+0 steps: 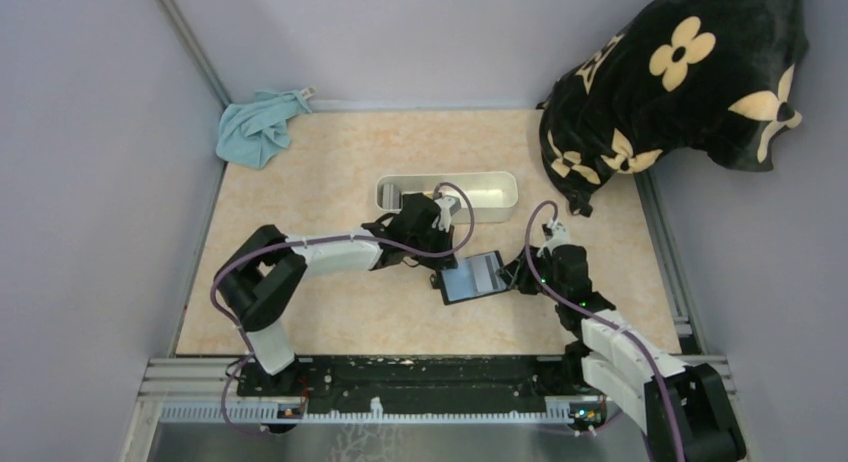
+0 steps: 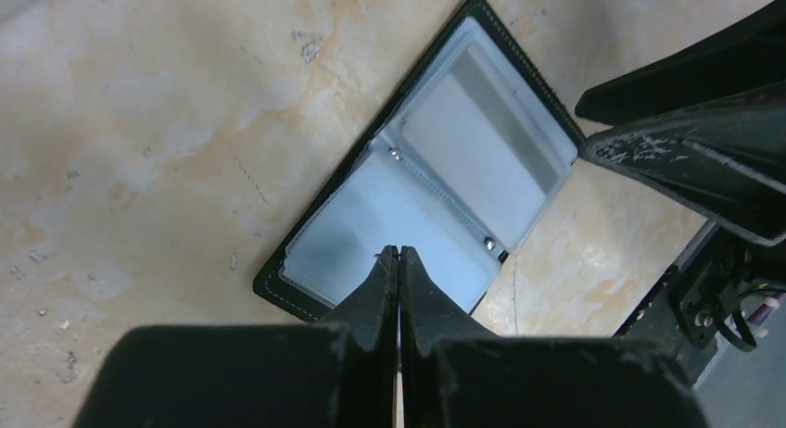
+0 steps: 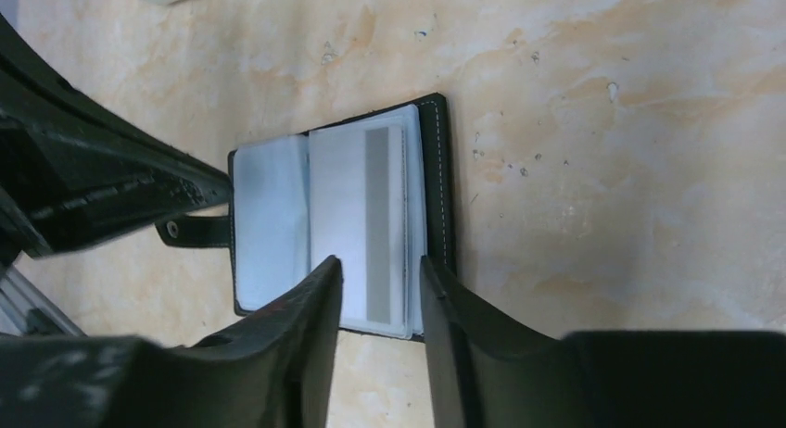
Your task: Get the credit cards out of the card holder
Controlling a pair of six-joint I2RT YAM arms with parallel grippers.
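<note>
Card holder [image 1: 473, 277] lies open, flat, at table centre.
Left gripper [image 2: 399, 254] clenched, tips on its 9 o'clock page. Right gripper [image 3: 378, 280] jaws part-way apart over a striped credit card [image 3: 357, 224]; grasp cannot be told. White tray [image 1: 500, 187] at 12 o'clock, blue cloth [image 1: 258, 128] at 10, flowered cushion [image 1: 680, 82] at 2. Beige marbled table [image 1: 330, 172].

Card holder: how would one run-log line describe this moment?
card holder: lying open | left gripper: shut, tips over its inside | right gripper: open, striped card beneath fingers
</note>
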